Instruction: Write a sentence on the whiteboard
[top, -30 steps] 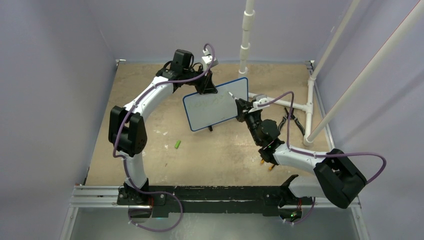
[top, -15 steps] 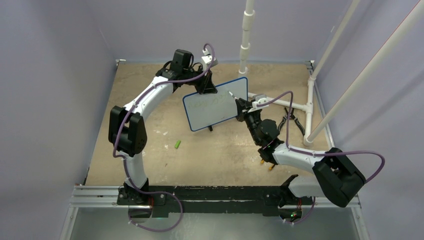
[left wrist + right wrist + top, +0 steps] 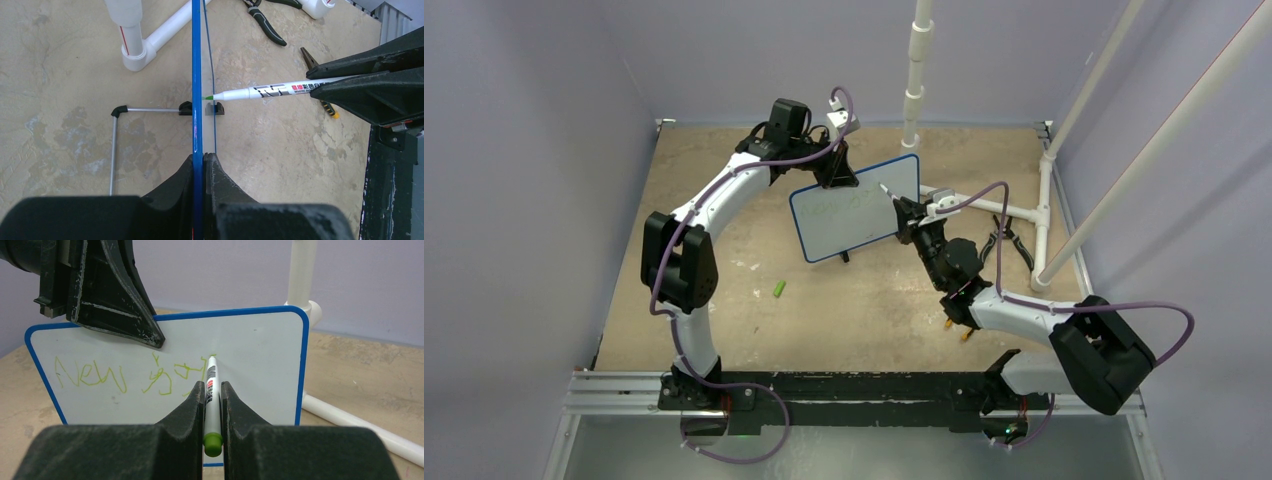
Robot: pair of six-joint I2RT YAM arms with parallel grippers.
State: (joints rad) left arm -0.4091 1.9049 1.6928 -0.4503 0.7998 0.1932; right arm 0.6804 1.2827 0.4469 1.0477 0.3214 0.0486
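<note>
The whiteboard (image 3: 854, 210), white with a blue frame, stands upright on black feet at the table's middle back. My left gripper (image 3: 839, 176) is shut on its top edge; the left wrist view shows the board edge-on (image 3: 196, 75) between the jaws. My right gripper (image 3: 908, 218) is shut on a white marker (image 3: 210, 390) with a green end. The marker tip touches the board's upper right part (image 3: 208, 97). The sentence (image 3: 130, 375) is one row of green writing, "New" and more strokes, across the board (image 3: 260, 365).
A green marker cap (image 3: 779, 289) lies on the table left of the board. Pliers (image 3: 1009, 245) and a white PVC pipe frame (image 3: 1024, 211) lie at the right. An orange-handled tool (image 3: 957, 326) lies under my right arm. A white pipe (image 3: 916, 75) stands behind the board.
My right gripper and the marker have stayed in place at the board. The left arm and the board have not moved.
</note>
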